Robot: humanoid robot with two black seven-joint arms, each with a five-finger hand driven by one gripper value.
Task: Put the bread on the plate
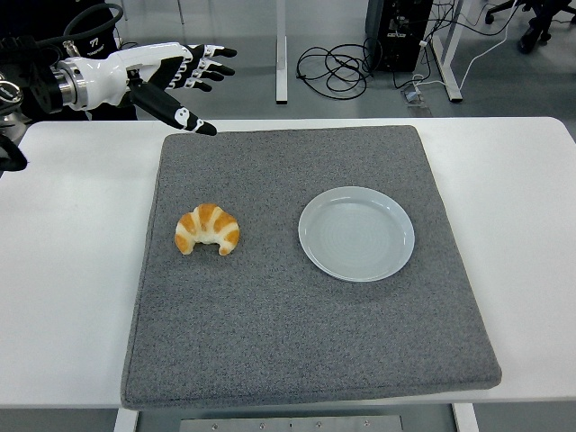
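A golden croissant (207, 229) lies on the left part of the grey mat (297, 360). To its right, a pale blue-grey plate (356, 233) sits on the mat with nothing on it. My left hand (184, 85) hovers high over the mat's far left corner, well behind the croissant, fingers spread and holding nothing. Its thumb points down toward the mat's edge. The right arm is out of sight.
The mat covers most of the white table (63, 297). A person in dark clothing (54, 36) stands beyond the far left corner. Cables (337, 67) and table legs are on the floor behind.
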